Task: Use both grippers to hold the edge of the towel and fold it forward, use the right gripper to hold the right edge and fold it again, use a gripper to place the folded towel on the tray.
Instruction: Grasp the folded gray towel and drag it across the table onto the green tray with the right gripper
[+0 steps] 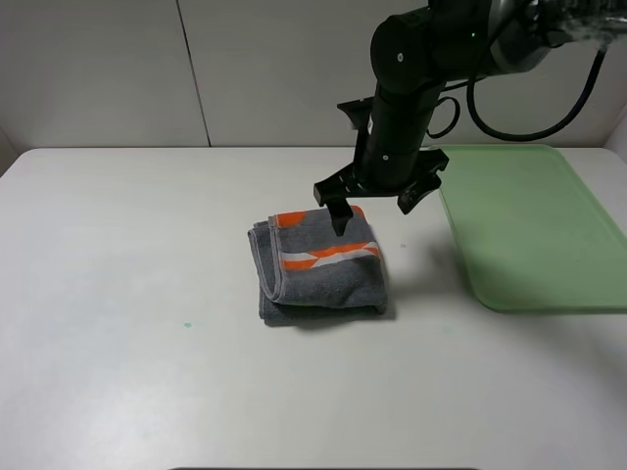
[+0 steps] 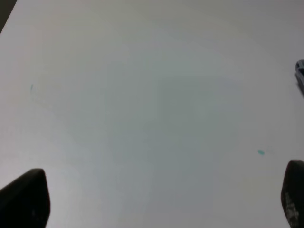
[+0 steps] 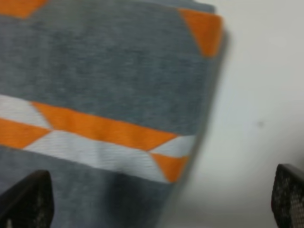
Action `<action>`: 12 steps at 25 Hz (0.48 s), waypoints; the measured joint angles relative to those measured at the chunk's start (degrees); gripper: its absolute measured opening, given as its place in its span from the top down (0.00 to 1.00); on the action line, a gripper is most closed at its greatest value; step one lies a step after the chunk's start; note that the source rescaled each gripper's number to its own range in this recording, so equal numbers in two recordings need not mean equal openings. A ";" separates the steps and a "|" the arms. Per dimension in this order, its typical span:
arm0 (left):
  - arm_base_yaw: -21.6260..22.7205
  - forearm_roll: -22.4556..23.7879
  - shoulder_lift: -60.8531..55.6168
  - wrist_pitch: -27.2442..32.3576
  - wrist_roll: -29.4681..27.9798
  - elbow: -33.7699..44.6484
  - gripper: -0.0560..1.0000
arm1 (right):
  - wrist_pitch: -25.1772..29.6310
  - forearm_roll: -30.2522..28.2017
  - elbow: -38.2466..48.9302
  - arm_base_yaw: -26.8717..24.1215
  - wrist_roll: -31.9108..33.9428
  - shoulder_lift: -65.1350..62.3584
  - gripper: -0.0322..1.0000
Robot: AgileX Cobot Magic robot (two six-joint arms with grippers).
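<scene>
The dark grey towel [image 1: 318, 269] lies folded into a small thick packet at the table's middle, its orange and white band on top. My right gripper [image 1: 374, 208] hangs open just above the towel's far right corner, with nothing between its fingers. In the right wrist view the towel [image 3: 109, 95] fills most of the picture, and the right gripper [image 3: 156, 202] straddles its right edge with fingertips wide apart. The pale green tray [image 1: 534, 225] lies on the right, with nothing on it. The left gripper [image 2: 159, 202] is open over bare table; that arm is outside the exterior view.
The white table [image 1: 118, 255] stretches to the left and front of the towel. A tiny teal speck [image 1: 185, 325] marks the surface left of the towel, and the speck [image 2: 261, 152] also shows in the left wrist view. A white wall stands behind.
</scene>
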 joint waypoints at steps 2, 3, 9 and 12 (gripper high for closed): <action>0.00 0.00 0.00 0.00 0.00 0.00 0.02 | -0.11 0.05 0.12 -0.49 -0.40 1.11 0.00; 0.00 0.00 0.00 0.00 0.00 0.00 0.02 | -0.26 0.05 0.12 -0.71 -0.67 1.73 0.00; 0.00 0.00 0.00 0.00 0.00 0.00 0.02 | -2.70 0.42 0.12 -1.06 -1.42 4.62 0.00; 0.00 0.00 0.00 0.00 0.00 0.00 0.02 | -3.01 0.46 0.12 -1.17 -1.78 6.27 0.00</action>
